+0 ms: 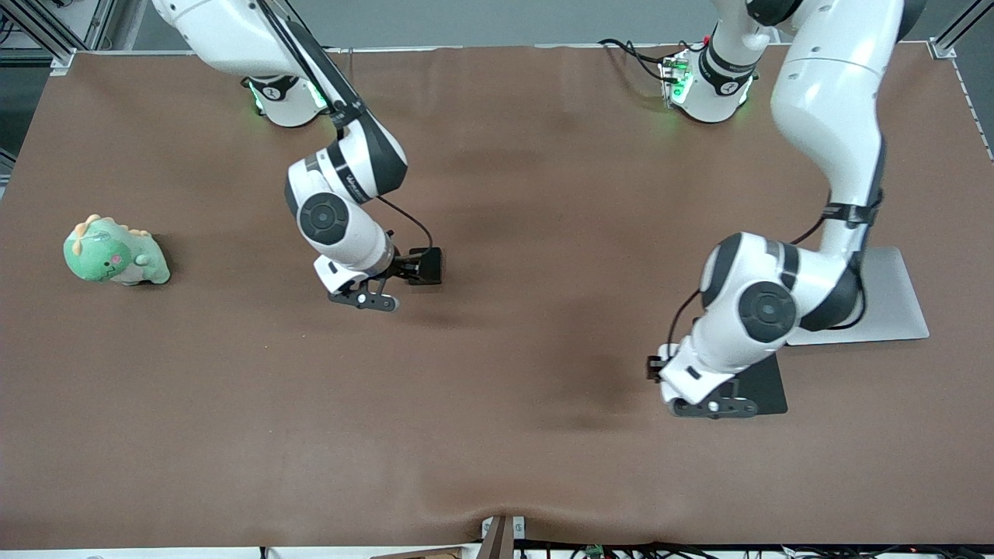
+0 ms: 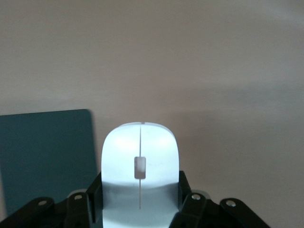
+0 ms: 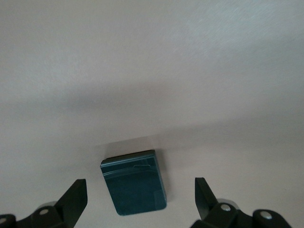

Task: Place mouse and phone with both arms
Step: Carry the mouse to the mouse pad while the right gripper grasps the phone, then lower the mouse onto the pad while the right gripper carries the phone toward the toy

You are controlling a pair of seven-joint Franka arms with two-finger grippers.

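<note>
The white mouse (image 2: 140, 156) sits between the fingers of my left gripper (image 2: 140, 192), which is shut on its sides. In the front view the left gripper (image 1: 714, 407) hangs over the edge of the black mouse pad (image 1: 765, 386), and the hand hides the mouse. The pad (image 2: 45, 156) shows beside the mouse in the left wrist view. The black phone (image 3: 134, 183) lies flat on the brown table under my right gripper (image 3: 140, 192), whose jaws stand open on either side of it without touching. In the front view the phone shows beside the right gripper (image 1: 365, 300).
A green plush toy (image 1: 115, 252) lies toward the right arm's end of the table. A flat silver slab (image 1: 893, 299) lies beside the mouse pad, partly under the left arm. A brown cloth (image 1: 505, 388) covers the table.
</note>
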